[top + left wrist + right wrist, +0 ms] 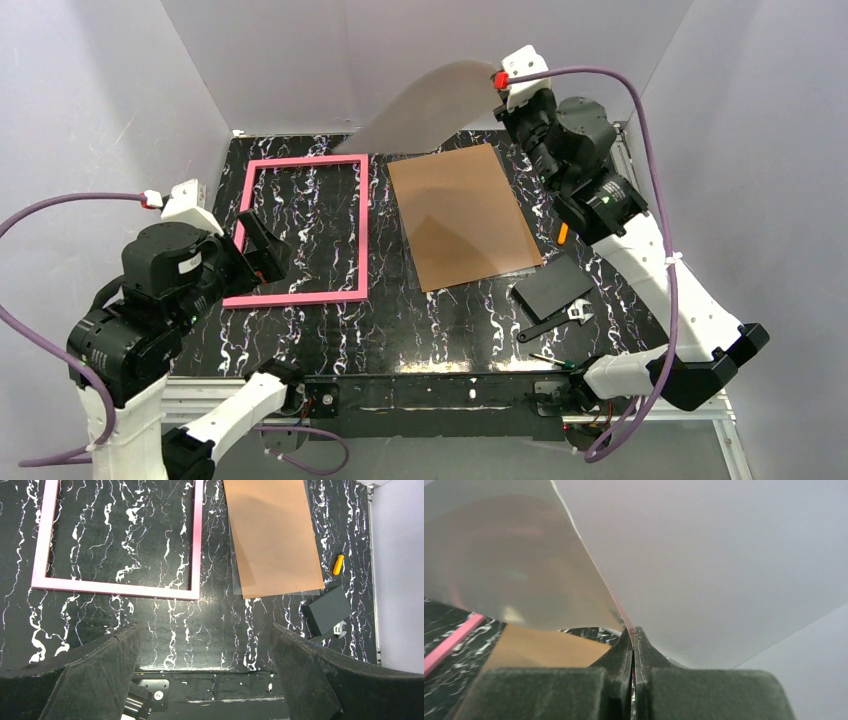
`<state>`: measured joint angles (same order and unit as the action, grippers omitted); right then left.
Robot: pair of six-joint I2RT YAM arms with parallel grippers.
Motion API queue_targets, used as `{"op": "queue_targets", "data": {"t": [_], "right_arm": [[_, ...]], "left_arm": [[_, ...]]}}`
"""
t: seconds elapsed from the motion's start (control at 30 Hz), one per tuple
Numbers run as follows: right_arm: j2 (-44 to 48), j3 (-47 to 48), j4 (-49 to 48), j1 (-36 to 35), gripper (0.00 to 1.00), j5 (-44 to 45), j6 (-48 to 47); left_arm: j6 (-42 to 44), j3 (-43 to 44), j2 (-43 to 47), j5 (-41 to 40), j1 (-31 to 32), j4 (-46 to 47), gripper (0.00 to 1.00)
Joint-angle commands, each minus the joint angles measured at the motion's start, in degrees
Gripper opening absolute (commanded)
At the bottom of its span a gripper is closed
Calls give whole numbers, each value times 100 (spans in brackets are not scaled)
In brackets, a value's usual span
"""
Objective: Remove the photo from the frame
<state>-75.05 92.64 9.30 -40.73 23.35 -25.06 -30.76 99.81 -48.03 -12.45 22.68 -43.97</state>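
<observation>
The right gripper [634, 635] pinches the photo [509, 555] by its edge, aloft to clear the frame [117, 587] (empty) lying just ahead of the wide-open left gripper [204, 627].

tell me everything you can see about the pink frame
The frame is a thin pink rectangle, smooth and matte, its material unclear. It is empty: the black marbled table shows through its opening. It lies flat on the table's left half, long sides running away from the arms. The brown board lies beside it on the right, with a gap between them. The open left hand hangs over its near left corner, apparently not touching it.
</observation>
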Motion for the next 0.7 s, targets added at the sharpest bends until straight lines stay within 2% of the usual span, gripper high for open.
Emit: {"op": "queue_targets", "data": {"t": [0.0,0.1,0.23,0.4,0.53,0.67], "right_arm": [[-118,464,-89,93,1,227,-947],[-67,25,-34,73,1,174,-1132],[127,-1380,-125,-54,1,-10,-1239],[37,-3336,-1449,-532,1,15,-2041],[-563,-3919,-1996,-971,1,103,-2096],[-1366,-3936,-2145,-1329,1,426,-2077]], "left_arm": [[55,-147,-73,52,-12,83,98],[4,-313,-28,113,-14,168,98],[-71,-508,12,247,-12,228,98],[-178,-741,94,427,-16,230,98],[-251,-921,142,515,-7,275,98],[-286,-984,173,615,-15,260,98]]}}
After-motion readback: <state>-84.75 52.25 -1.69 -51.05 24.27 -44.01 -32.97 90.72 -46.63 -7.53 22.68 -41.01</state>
